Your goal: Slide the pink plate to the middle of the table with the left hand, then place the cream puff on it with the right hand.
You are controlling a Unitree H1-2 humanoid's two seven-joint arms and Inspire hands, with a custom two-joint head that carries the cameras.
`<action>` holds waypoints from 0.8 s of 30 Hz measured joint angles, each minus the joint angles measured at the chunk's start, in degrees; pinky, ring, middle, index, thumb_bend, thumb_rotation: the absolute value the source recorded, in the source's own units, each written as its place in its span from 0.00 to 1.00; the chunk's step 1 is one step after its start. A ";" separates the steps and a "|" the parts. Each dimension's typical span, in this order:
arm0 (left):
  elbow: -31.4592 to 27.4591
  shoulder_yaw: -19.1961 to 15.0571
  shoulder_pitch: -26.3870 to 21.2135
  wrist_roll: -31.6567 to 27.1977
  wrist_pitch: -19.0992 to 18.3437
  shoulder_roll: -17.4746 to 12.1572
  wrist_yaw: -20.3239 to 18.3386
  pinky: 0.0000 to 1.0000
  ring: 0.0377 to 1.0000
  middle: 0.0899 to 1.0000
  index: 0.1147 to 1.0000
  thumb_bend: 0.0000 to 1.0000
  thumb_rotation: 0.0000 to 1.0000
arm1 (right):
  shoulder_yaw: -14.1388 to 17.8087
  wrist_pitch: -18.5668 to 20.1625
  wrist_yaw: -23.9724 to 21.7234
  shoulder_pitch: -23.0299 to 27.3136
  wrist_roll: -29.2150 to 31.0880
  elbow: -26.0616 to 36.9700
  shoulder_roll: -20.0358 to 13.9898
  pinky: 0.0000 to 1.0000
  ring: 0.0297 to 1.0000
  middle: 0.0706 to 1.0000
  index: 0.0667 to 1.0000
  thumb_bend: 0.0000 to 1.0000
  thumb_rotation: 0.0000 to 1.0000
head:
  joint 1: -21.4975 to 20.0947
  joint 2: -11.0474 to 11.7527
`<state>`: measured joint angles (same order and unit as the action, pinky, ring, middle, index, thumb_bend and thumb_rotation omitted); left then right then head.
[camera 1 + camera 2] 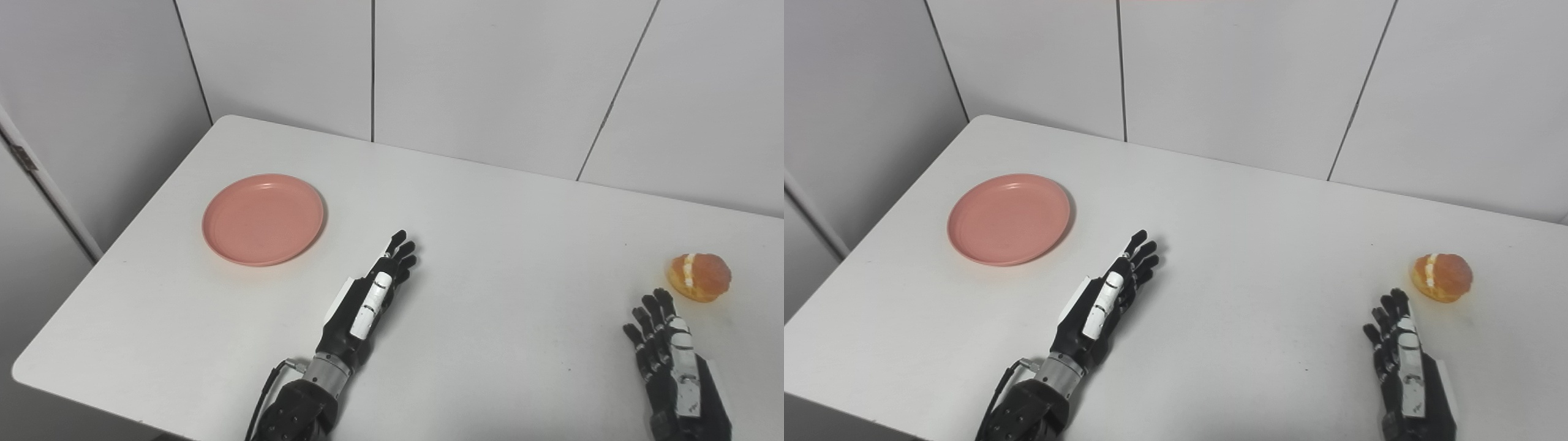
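plate [263,219] far left on table [490,245] | cream puff [699,277] right

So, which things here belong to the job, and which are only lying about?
Belong to the job:
- pink plate, empty, at the table's left side
- cream puff, at the right side
- left hand, open, right of the plate, not touching it
- right hand, open, just before the puff

Only there:
- white table
- wall panels behind; no loose extras
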<state>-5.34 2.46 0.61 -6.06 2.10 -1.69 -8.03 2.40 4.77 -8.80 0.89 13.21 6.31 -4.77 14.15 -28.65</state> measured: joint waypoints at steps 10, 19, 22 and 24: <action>-5.53 -1.47 -1.83 -0.01 -3.93 -1.86 0.27 0.96 0.96 0.97 0.95 0.54 1.00 | 0.00 0.00 0.36 0.00 0.05 0.05 0.01 1.00 1.00 1.00 1.00 0.21 1.00 | -0.09 0.00; -9.25 -3.75 -4.25 0.02 -5.54 -2.81 0.95 0.94 0.95 0.96 0.94 0.49 1.00 | -0.16 -0.01 0.36 0.03 -0.10 0.07 -0.02 1.00 1.00 1.00 1.00 0.22 1.00 | 0.09 0.09; -10.51 -4.35 -5.40 0.04 -5.93 -3.69 1.04 0.95 0.95 0.96 0.94 0.50 1.00 | -0.14 -0.01 0.37 0.03 -0.09 0.07 -0.04 1.00 1.00 1.00 1.00 0.22 1.00 | 0.18 0.17; -11.50 -4.83 -6.03 0.03 -6.73 -3.94 1.32 0.96 0.95 0.96 0.94 0.51 1.00 | -0.15 -0.01 0.36 0.03 -0.09 0.07 -0.04 1.00 1.00 1.00 1.00 0.22 1.00 | 0.35 0.26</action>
<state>-16.84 -2.37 -5.42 -6.02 -4.62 -5.63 -6.71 2.25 4.76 -8.44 0.93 13.11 6.37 -4.81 14.50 -28.39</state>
